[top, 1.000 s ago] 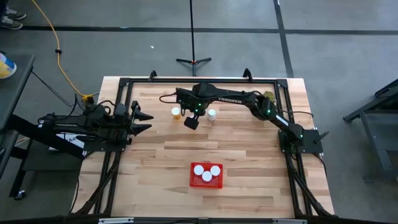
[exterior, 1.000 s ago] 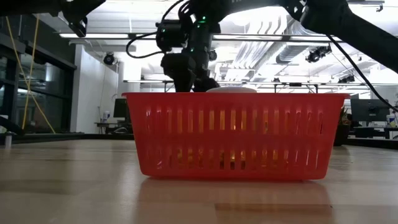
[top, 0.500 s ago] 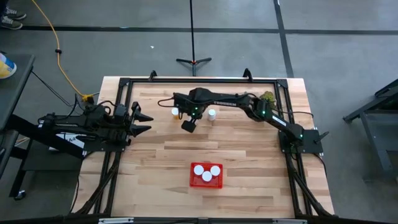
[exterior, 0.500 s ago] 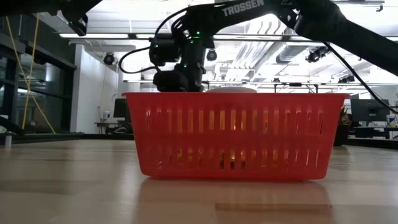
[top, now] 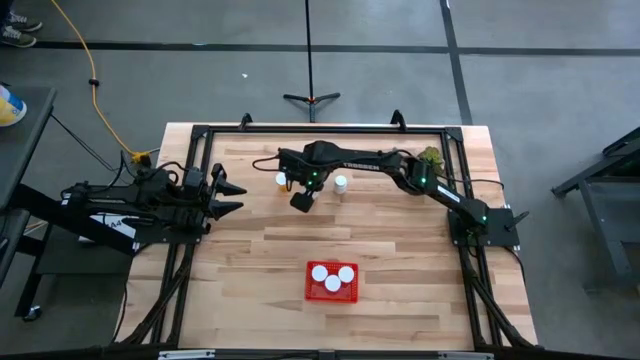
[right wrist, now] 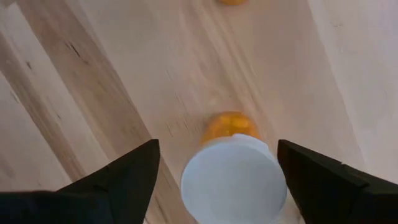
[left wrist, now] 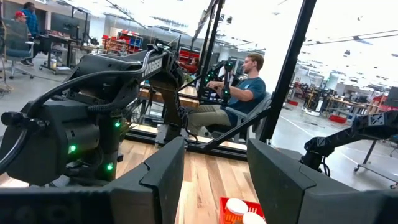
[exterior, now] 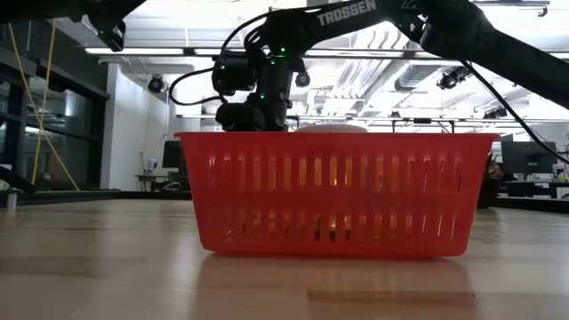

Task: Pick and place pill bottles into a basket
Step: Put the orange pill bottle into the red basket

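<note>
The red basket (top: pixel 332 283) stands near the table's front middle with three white-capped pill bottles (top: pixel 333 277) inside. It also shows in the low view (exterior: pixel 333 191). Two more bottles stand upright on the far part of the table (top: pixel 283 180) (top: pixel 341 183). My right gripper (top: pixel 299 201) hangs open between them, pointing down. In its wrist view its fingertips (right wrist: pixel 217 155) stand on either side of another upright bottle (right wrist: pixel 233 171) without touching it. My left gripper (top: pixel 232 196) waits open at the table's left edge.
A green leafy clump (top: pixel 432 155) lies at the far right, under the right arm. A black frame (top: pixel 200 130) runs around the table. A seated person (left wrist: pixel 239 93) shows in the room beyond. Bare wood lies between the far bottles and the basket.
My right gripper has gone a little toward the table's left edge and down, its arm lowering over the far middle of the table. The bottles and the basket have stayed where they were.
</note>
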